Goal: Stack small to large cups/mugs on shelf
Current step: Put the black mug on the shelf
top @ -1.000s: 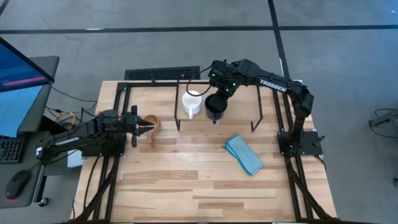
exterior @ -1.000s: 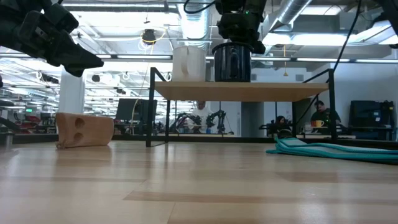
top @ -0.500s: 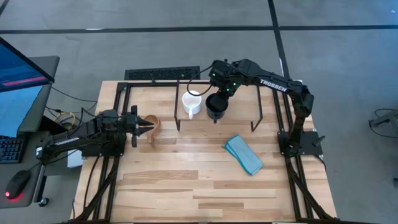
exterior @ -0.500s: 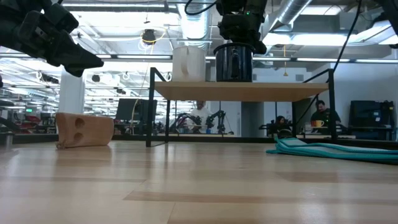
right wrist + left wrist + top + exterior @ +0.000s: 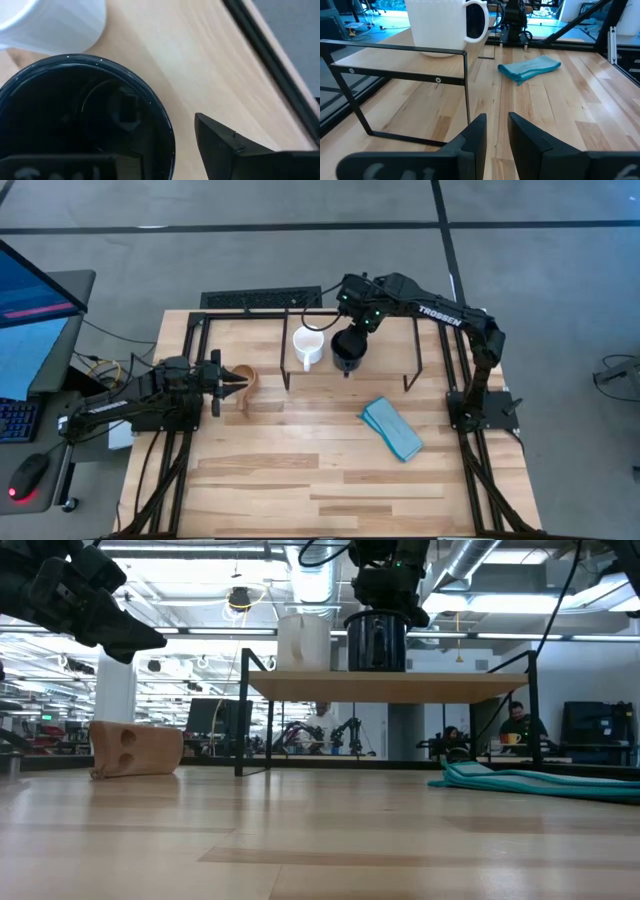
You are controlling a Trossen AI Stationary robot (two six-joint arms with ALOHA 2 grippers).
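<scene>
A: Item one, the black mug [image 5: 346, 350]. How was it recorded?

B: Upright on the shelf [image 5: 390, 686] board, just beside the white mug [image 5: 307, 347]. In the high view it was largely covered by the right gripper [image 5: 350, 340]. Only in the right wrist view was the relation made plain: one finger [image 5: 235, 147] was seen outside the rim, clear of the wall, the other inside the mouth; the jaws were parted, straddling the rim, and no grip could be confirmed.

A: Item two, the tan mug [image 5: 244, 383]?

B: Lying on its side on the table [image 5: 300, 470], off the shelf, just ahead of the left gripper [image 5: 233, 384] fingertips. From above, contact could not be judged. In the low view the gripper [image 5: 120, 635] was seen raised above the mug [image 5: 135, 747], apart from it. Its jaws were narrowly parted, nothing held.

A: Item three?

B: A light blue cloth [image 5: 392, 428], noted on the table, well apart from both jaws.
</scene>
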